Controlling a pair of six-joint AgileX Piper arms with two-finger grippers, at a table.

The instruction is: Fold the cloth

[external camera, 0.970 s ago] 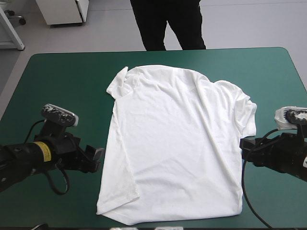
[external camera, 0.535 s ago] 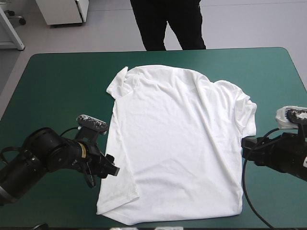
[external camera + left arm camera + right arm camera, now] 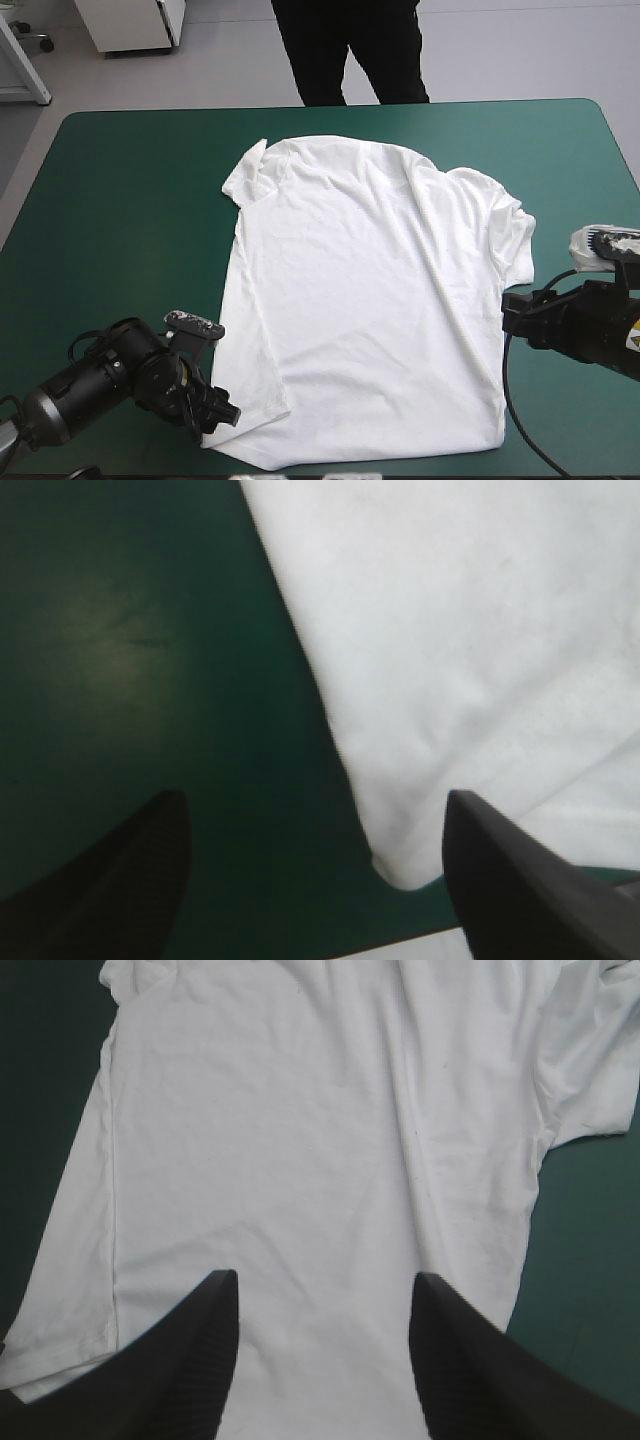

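Since the earlier frames, the left gripper (image 3: pixel 222 413) has been brought from the left side of the table down into the lower left of the high view. It is now placed at the lower-left hem corner of the white short-sleeved T-shirt (image 3: pixel 370 300). The shirt is spread flat across the middle of the teal-green table cover (image 3: pixel 120 200), sleeves toward the upper part of the frame and hem near the bottom edge. Its position is unchanged. The right gripper (image 3: pixel 512 312) is seen at the right of the frame, just beside the shirt's side edge, where it was before.

From the left wrist view, the black fingers (image 3: pixel 130 870) are shown spread wide with nothing held. The shirt's corner lies between them, with bare cover beside it.

From the right wrist view, the fingers (image 3: pixel 190 1360) are likewise parted and empty. White fabric is spread under and ahead of them, and cover is visible beyond one sleeve.
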